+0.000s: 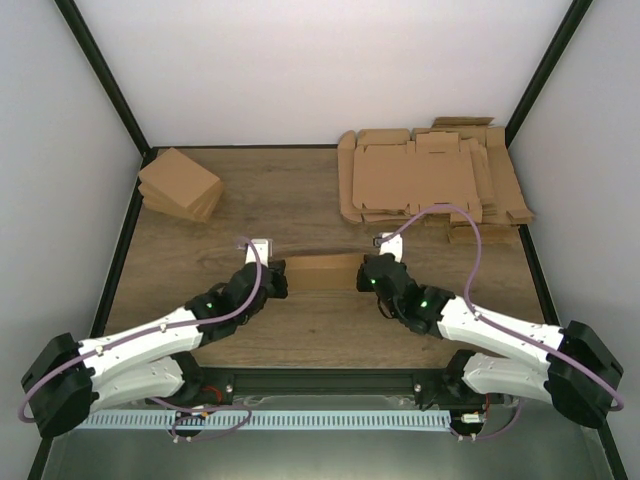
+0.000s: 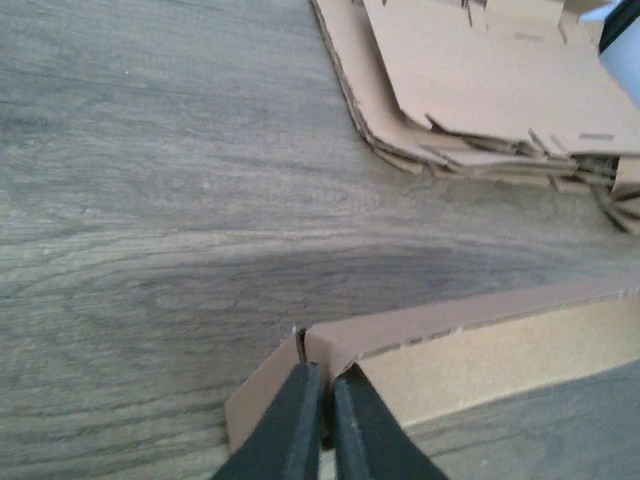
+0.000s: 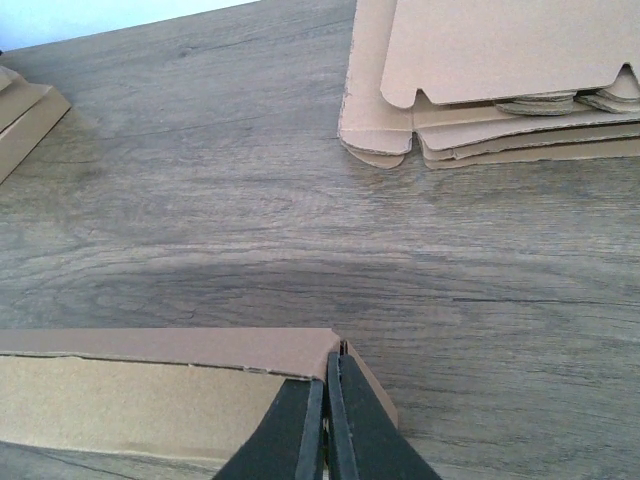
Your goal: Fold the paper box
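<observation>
Plain brown paper box [image 1: 320,272], tbl [image 1: 300,200] ctr

A wood-grain table [image 1: 300,200] fills the space, with pale walls [image 1: 320,60] behind and to each side, and black frame posts [image 1: 100,75] running up from the far corners. At the far right lies a thick pile of flat cardboard sheets [image 1: 420,175] – tabbed and slotted, edges unevenly stacked, some sheets jutting out past the rest. At the far left, well apart from it, sits a small stack of folded brown boxes [image 1: 180,185], turned at an angle to the table's edge.
</observation>
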Tool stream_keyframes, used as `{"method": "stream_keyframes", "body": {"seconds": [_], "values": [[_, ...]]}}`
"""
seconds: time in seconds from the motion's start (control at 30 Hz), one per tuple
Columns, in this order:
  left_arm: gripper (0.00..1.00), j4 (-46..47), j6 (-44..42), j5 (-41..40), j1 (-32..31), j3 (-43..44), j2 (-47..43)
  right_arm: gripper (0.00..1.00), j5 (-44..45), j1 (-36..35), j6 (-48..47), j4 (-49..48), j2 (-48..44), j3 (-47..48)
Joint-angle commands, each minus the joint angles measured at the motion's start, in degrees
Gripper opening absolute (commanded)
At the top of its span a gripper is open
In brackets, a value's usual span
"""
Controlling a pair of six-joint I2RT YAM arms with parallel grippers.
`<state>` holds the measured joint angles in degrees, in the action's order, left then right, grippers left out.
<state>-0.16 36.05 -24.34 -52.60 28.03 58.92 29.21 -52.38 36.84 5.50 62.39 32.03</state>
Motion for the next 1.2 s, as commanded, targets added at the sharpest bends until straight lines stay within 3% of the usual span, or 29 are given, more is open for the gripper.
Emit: {"method": "stream_keyframes", "body": {"seconds": [0.0, 0.37, 0.53, 0.7, 0.9, 1.17], "values": [[0.11, -11.43, 2.55, -0.53, -0.09, 0.92, -1.44, 0.01, -4.09, -0.78, 0.51, 10.76, 1.66, -3.23], [0.41, -21.54, 3.65, 2.94, 0.26, 9.70, -2.05, 0.01, -4.26, -0.71, -0.07, 14.17, 4.92, 0.90], [0.67, -25.46, 5.07, 8.12, 2.81, 13.72, -2.94, 0.01, -4.31, -0.71, -0.42, 14.02, 5.08, 1.03], [0.91, -27.75, 8.64, 17.40, 10.52, 16.93, -1.47, 0.01, -4.78, -0.71, -0.40, 13.84, 5.48, 1.11], [0.91, -22.08, 15.46, 31.60, 17.91, 16.48, 1.76, 0.01, -4.95, -0.71, -0.37, 13.91, 5.61, 1.26], [0.71, -11.42, 34.49, 37.28, 19.74, 8.67, -0.71, 0.01, -5.05, -0.68, -0.23, 14.12, 5.89, 1.39]]}}
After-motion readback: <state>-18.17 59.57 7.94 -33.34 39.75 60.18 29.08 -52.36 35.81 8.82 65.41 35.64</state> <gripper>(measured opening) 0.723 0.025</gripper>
